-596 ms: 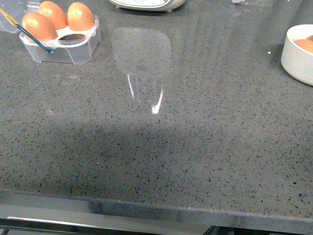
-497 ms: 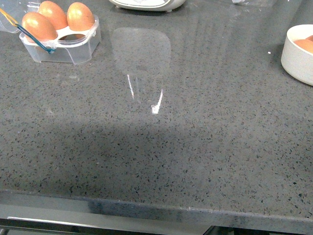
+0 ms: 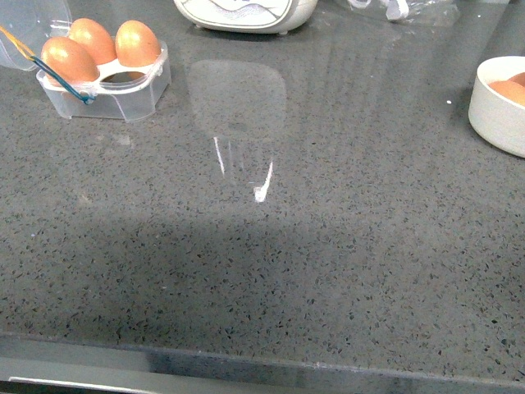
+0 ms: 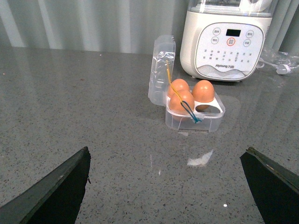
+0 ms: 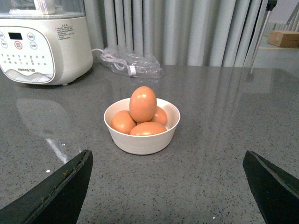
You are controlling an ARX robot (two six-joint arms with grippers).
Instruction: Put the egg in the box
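Note:
The clear box [image 3: 123, 94] stands at the far left of the counter with its lid [image 4: 161, 70] swung up. Three eggs fill its cells, and one cell [image 4: 204, 108] is empty. My left gripper [image 4: 166, 149] is open and low over the counter, well short of the box [image 4: 196, 120]. Several more orange-brown eggs lie heaped in a white bowl [image 5: 141, 140], with one egg [image 5: 143, 103] upright on top. My right gripper [image 5: 168, 152] is open and faces the bowl from a short distance, holding nothing. Neither arm shows in the front view.
A big white appliance [image 4: 226, 39] stands behind the box at the back of the counter. A clear plastic bag with a cable [image 5: 131, 63] lies beside it. The bowl [image 3: 496, 107] sits at the far right edge. The counter's front edge [image 3: 262, 361] runs near me.
The front view has shifted a little: box, bowl and appliance all sit lower in the picture and more of the appliance shows. Nothing on the counter has moved against the rest.

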